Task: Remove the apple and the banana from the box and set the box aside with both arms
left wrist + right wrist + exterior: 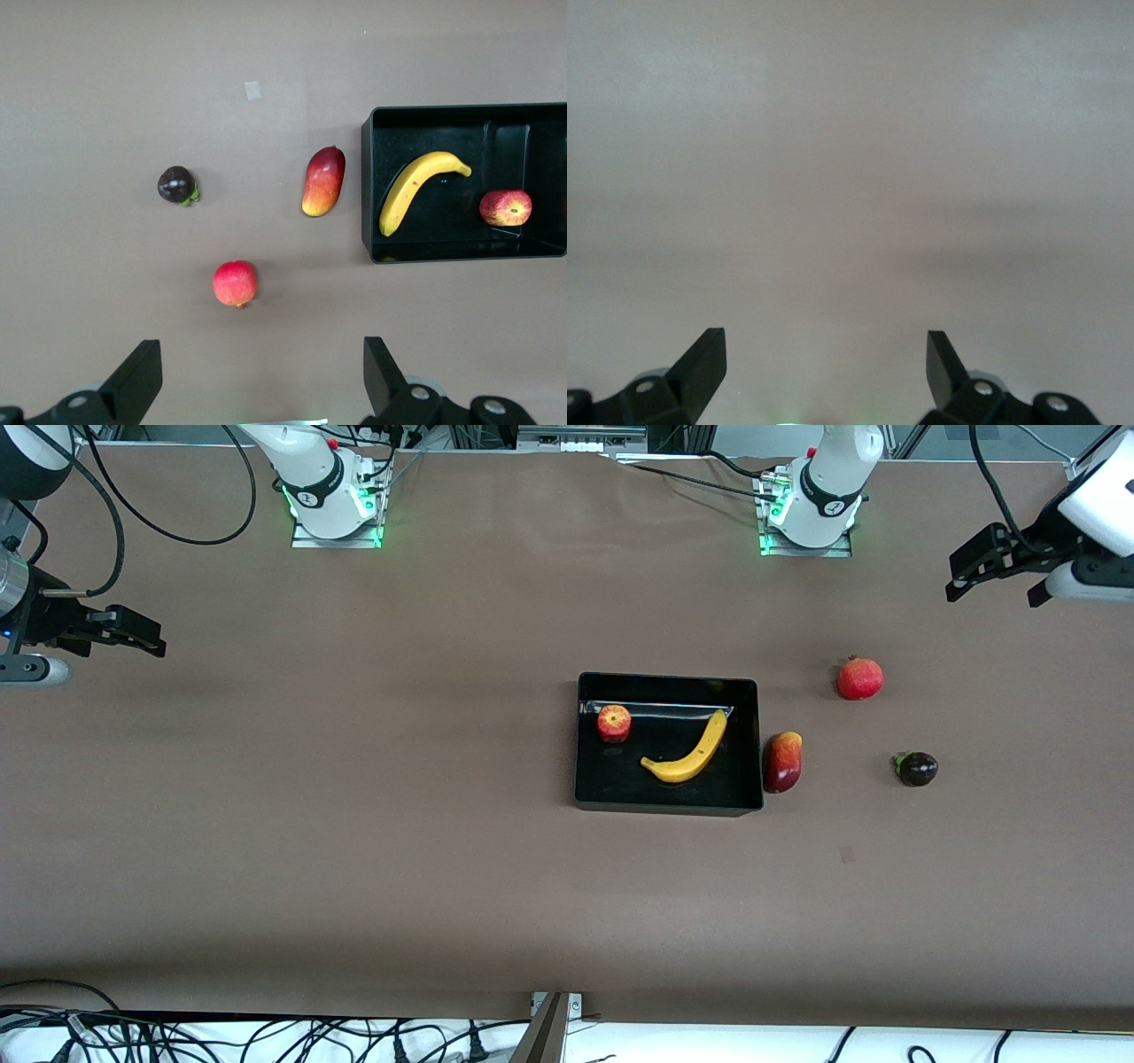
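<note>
The black box (666, 802) stands on the table's middle, toward the left arm's end. In it lie the yellow banana (691, 753) and the small red apple (614, 723). The left wrist view also shows the box (368, 190), the banana (412, 188) and the apple (505, 207). My left gripper (994, 576) is open and empty, raised over the left arm's end of the table, apart from every fruit; its own view shows it too (262, 376). My right gripper (133, 633) is open and empty, raised over the right arm's end of the table; its own view shows it over bare tabletop (826, 367).
An oblong dark-red fruit (782, 762) lies against the box's wall on the side toward the left arm's end. A larger round red fruit with a crown tip (860, 678) and a small dark purple fruit (916, 769) lie farther toward that end.
</note>
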`<state>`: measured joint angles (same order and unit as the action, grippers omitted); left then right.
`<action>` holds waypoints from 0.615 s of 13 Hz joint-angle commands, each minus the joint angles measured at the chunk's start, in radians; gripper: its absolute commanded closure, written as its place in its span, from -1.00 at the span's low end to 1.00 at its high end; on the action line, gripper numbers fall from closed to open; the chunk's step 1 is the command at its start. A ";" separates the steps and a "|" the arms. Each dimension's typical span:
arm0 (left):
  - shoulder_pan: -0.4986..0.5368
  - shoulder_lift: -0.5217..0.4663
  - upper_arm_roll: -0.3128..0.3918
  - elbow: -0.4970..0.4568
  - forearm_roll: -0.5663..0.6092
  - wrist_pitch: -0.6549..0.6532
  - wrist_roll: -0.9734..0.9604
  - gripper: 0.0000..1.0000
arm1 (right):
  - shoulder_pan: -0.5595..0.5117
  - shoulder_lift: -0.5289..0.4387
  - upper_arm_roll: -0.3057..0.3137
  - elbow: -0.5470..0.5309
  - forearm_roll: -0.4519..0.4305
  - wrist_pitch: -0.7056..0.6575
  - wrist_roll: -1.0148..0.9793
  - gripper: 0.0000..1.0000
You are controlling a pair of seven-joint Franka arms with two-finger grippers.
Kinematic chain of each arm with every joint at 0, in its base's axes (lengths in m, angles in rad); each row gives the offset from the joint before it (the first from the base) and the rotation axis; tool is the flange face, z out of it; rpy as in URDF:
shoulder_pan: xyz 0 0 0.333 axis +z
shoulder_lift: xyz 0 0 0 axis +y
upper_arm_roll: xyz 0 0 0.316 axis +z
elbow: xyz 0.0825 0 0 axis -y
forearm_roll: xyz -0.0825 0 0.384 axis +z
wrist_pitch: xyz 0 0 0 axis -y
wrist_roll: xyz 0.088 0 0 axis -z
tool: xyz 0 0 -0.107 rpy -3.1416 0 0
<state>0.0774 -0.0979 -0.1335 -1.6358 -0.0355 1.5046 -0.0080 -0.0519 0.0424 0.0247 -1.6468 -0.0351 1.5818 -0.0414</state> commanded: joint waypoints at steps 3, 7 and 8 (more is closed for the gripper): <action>-0.008 0.101 -0.078 0.022 -0.023 0.015 -0.013 -1.00 | -0.006 0.001 0.004 0.015 0.001 -0.017 -0.005 -1.00; -0.019 0.191 -0.271 -0.092 -0.023 0.289 -0.072 -1.00 | -0.005 -0.001 0.007 0.016 -0.002 -0.017 -0.005 -1.00; -0.027 0.217 -0.293 -0.129 -0.023 0.383 -0.101 -1.00 | -0.005 -0.001 0.007 0.016 0.000 -0.016 -0.005 -1.00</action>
<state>0.0571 0.0900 -0.3829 -1.6944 -0.0401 1.7507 -0.0745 -0.0516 0.0424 0.0253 -1.6455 -0.0350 1.5809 -0.0415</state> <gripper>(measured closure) 0.000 0.000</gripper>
